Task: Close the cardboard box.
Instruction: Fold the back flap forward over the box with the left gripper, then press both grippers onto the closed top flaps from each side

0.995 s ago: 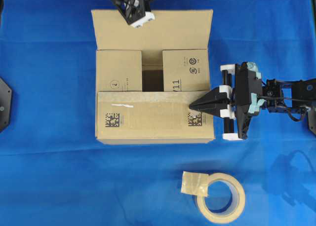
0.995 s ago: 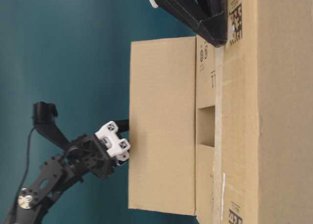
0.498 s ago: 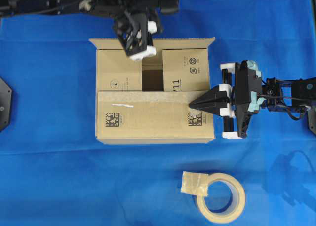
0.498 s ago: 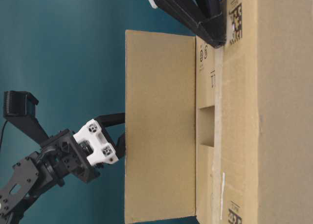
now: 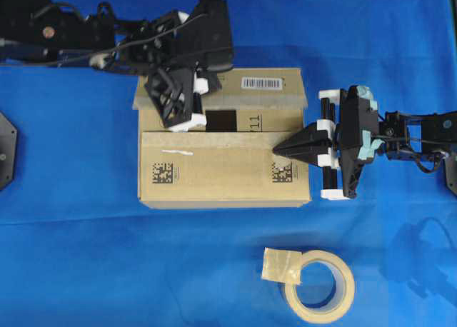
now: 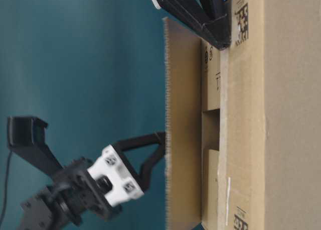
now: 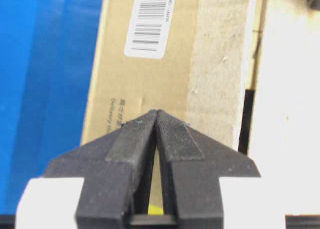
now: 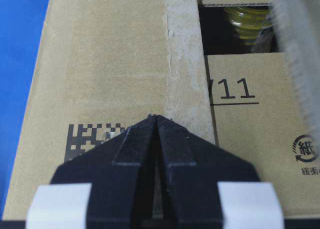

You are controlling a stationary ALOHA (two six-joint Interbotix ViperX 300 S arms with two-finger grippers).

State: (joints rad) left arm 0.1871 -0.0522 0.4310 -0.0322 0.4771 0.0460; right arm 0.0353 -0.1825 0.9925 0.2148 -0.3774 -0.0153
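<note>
One cardboard box [image 5: 225, 163] lies on the blue tabletop [image 5: 71, 255] between both grippers, near flap flat under the pinched-shut right gripper [image 5: 278, 151], far flap with barcode label [image 5: 261, 83] half-lowered against the closed left gripper [image 5: 178, 120], tape roll [image 5: 318, 284] on the near side of the right gripper.

The cardboard box [image 5: 225, 173] is matt brown corrugated board, its cut flap edge fluted and rough just ahead of the left gripper [image 7: 156, 114], with a smooth white paper barcode label [image 7: 150, 20] beyond. Under the right gripper [image 8: 155, 118] runs a pale, slightly wrinkled tape strip [image 8: 181, 64]. Both grippers look like matt black plastic. The blue cloth [image 5: 86, 255] looks soft and dull.
</note>
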